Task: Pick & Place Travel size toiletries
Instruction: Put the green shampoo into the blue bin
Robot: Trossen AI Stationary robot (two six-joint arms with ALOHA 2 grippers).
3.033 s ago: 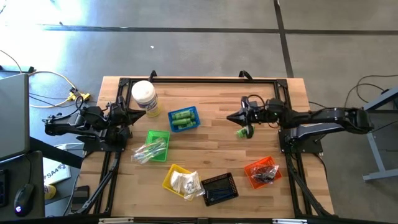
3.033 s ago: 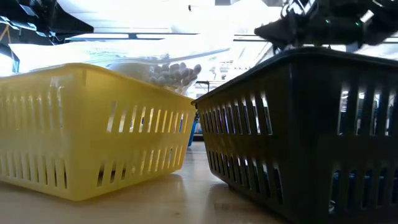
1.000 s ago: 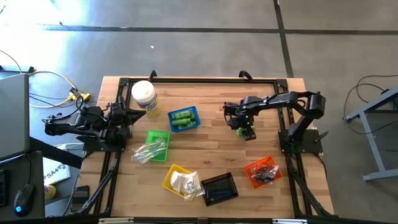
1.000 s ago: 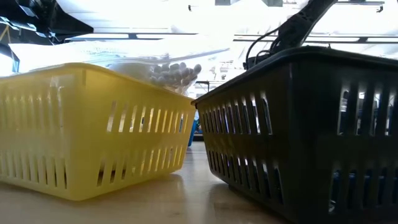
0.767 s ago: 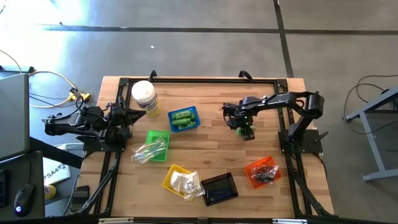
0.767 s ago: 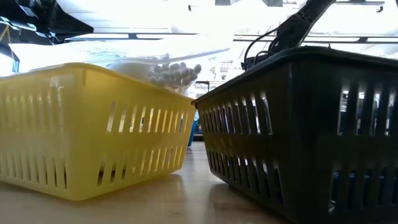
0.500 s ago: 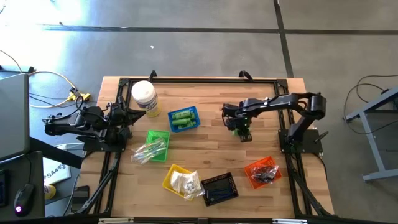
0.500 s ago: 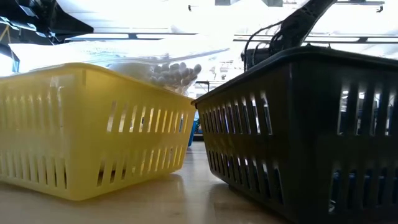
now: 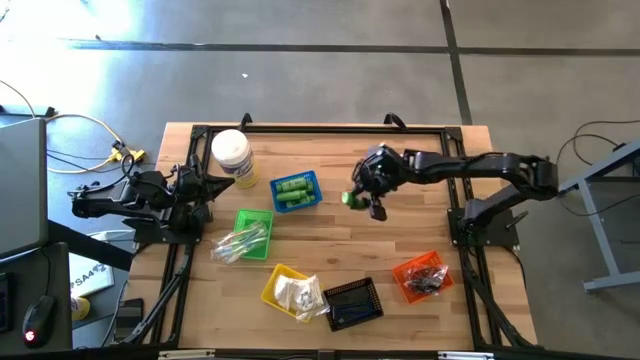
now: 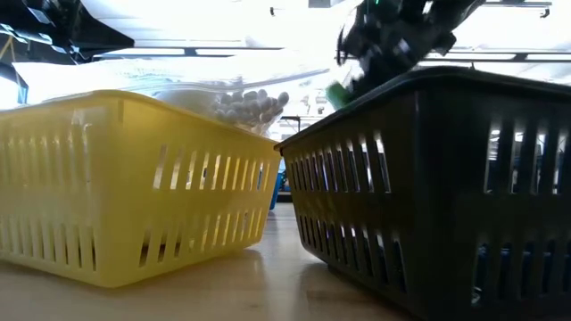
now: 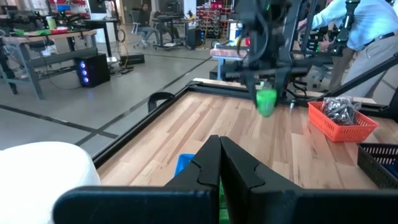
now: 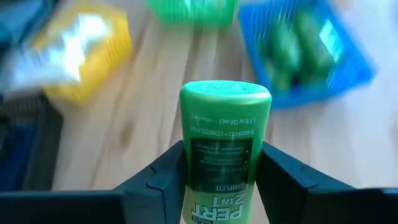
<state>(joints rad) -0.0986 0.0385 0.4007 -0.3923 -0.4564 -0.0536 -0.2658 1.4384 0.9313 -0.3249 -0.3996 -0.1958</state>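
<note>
My right gripper is shut on a small bright green bottle in the air over the table's middle, just right of the blue basket, which holds more green bottles. The held bottle also shows in the left wrist view and above the black basket's rim in the low view. My left gripper waits shut at the table's left, beside the white-lidded jar. Clear sachets lie in the green basket, white packets in the yellow basket, and dark pieces in the orange basket. My right gripper pinches the bottle's two sides between its two fingers. The fingers slant down from the table's right and lie along the bottle. One flat end sticks out beyond the fingertips. The bottle is lifted clear of the table.
A black basket stands at the near edge beside the yellow one. A dark frame runs around the table. Bare wood lies between the blue basket and the orange basket. A person stands beyond the table.
My right gripper has carried the green bottle up off the table and toward the table's left edge, nearer the blue basket. Its arm has stretched out. In the low view the bottle has come into sight above the black basket's rim.
</note>
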